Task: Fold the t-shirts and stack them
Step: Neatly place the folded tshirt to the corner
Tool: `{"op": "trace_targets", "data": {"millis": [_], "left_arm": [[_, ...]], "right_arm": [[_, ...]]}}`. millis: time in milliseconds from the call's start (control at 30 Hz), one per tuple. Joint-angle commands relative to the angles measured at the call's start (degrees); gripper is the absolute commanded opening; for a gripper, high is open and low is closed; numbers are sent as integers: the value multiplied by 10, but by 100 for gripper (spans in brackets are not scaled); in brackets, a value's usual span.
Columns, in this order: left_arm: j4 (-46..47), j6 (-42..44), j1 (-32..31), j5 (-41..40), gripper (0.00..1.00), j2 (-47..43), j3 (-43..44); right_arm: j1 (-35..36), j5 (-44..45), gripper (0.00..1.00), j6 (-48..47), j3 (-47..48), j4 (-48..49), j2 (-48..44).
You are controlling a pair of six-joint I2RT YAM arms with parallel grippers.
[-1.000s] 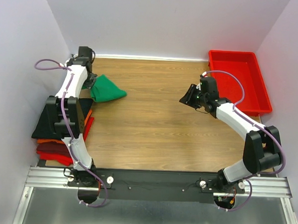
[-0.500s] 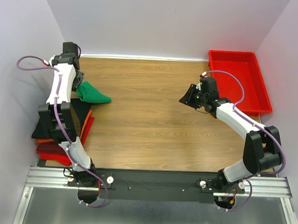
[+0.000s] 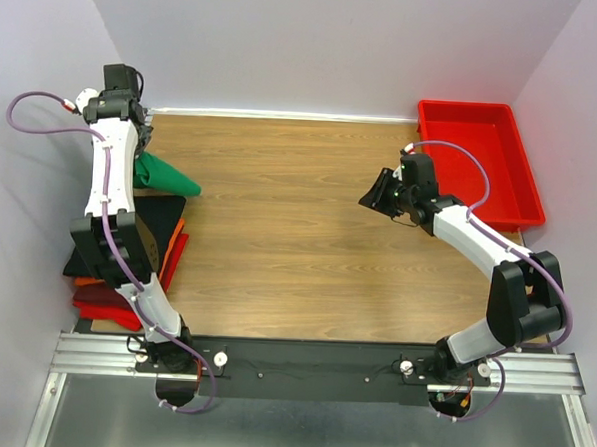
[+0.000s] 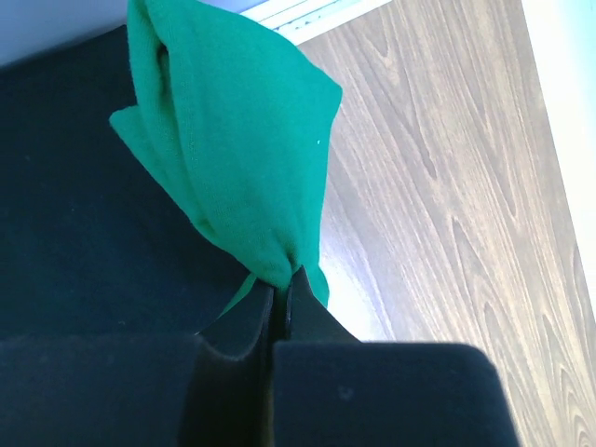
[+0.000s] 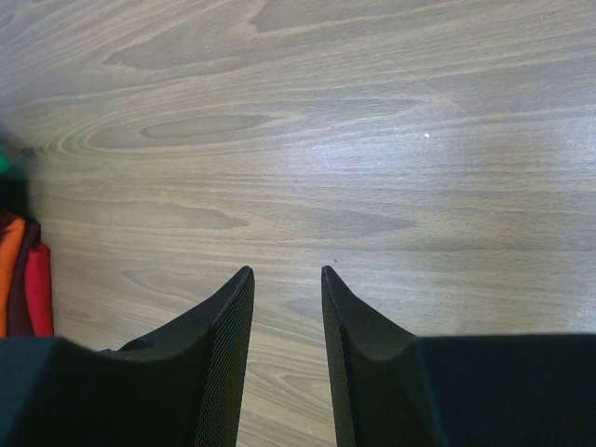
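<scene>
Green t-shirt (image 3: 167, 177) (image 4: 233, 158) is bunched into a wad at the far-left corner of the table (image 3: 298, 234), partly over the far edge of the folded stack and partly over bare wood. Left gripper (image 3: 139, 155) (image 4: 281, 291) is clamped tight on a pinch of its fabric, with the cloth fanning out from the fingertips. The stack sits at the left edge under the left arm: black t-shirt (image 3: 162, 216) (image 4: 65, 233) on top, the orange t-shirt (image 3: 179, 227) edge showing below it, red t-shirt (image 3: 172, 259) under that. Right gripper (image 3: 372, 199) (image 5: 284, 272) is over bare wood mid-right, jaws apart, nothing between them. Red tray (image 3: 480, 108) sits in the far-right corner, well apart from the left gripper.
</scene>
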Motion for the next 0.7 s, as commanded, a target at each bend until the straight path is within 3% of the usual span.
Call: {"op": "trace_targets", "data": {"millis": [0,400,667], "left_arm": [[-17,5,6,-29,0,-32,23],[-17,14,23,-46,0,-82,-2],[-4,20,37,-53,0,-134,-69]], "right_arm": [[1,-9,42,-6,12,-16,-12],[3,-10,42,-7,8,-17,-20],[4,-16,42,-6,3,-19,-29]]}}
